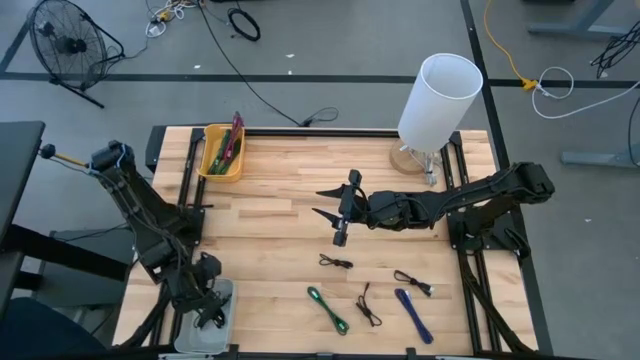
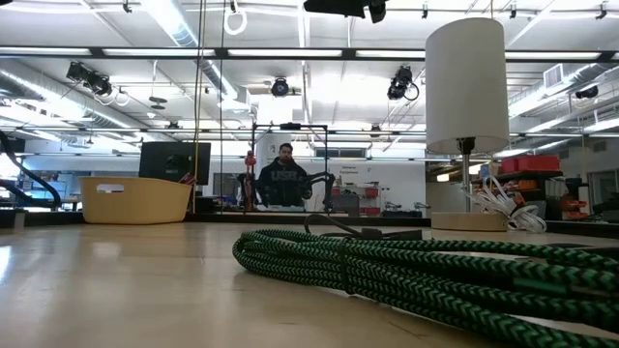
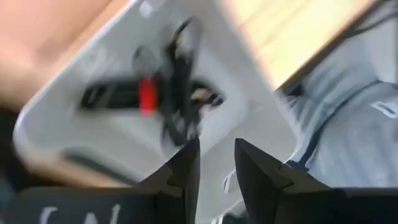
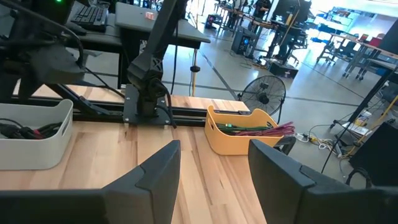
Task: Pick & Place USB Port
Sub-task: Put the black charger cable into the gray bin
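Wooden table point(image 1: 280, 200) is seen bearing five loose cables along its near side: one green cable point(image 1: 328, 308), one blue cable point(image 1: 413, 314) and three black cables point(image 1: 336, 262). One yellow bin point(image 1: 221, 153) is set at the far left, one white bin point(image 1: 205, 322) at the near left. The left gripper point(image 1: 207, 310) is held spread apart, empty, over the white bin. The right gripper point(image 1: 338, 210) is held released above mid-table.

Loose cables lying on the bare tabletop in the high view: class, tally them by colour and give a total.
Black cables: 3
Green cable: 1
Blue cable: 1
Total: 5
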`<state>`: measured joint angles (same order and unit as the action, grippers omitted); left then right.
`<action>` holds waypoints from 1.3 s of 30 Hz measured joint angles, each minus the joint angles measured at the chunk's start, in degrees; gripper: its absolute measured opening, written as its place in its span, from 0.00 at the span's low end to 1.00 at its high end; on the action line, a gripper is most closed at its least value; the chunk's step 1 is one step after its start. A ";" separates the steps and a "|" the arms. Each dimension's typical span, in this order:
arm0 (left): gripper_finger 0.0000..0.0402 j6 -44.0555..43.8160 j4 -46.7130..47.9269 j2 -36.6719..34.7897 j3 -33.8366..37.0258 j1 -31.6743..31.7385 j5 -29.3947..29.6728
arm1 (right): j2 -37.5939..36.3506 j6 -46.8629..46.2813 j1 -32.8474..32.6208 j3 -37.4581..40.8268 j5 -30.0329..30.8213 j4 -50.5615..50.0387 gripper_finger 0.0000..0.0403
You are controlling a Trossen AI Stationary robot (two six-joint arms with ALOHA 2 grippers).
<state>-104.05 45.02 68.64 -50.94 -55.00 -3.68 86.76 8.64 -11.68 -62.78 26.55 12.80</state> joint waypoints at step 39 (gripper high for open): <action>0.26 108.78 -49.73 -0.04 0.00 46.30 16.53 | 0.00 -6.21 -0.13 0.07 -0.78 -4.17 0.47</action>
<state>4.73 -4.71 68.60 -50.94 -8.70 12.85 86.76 2.44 -11.81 -62.72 25.77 8.63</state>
